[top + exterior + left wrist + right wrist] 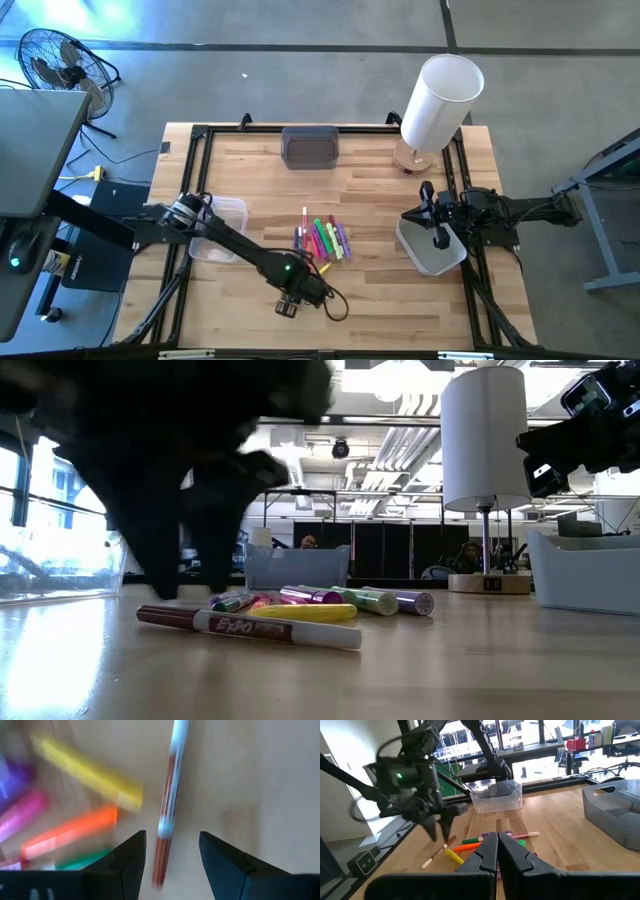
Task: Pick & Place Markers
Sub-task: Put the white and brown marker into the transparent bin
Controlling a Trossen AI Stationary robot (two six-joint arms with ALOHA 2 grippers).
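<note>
Several markers (325,240) in green, yellow, pink, purple and orange lie in a loose heap at the table's middle. A red-and-white marker (167,820) lies flat on the wood nearer the front edge, apart from the heap. My left gripper (170,855) points down over it, open, with one finger on either side of the marker's red end, touching nothing. From the right wrist its fingertips (441,832) hang just above this marker (437,852). My right gripper (496,845) waits at the table's right side, level and shut, holding nothing.
A clear plastic box (222,228) stands left of the heap, and a grey bin (310,147) sits at the far edge. At the right are a white tray (432,250) and a tall white lamp (440,100). Bare wood lies between heap and tray.
</note>
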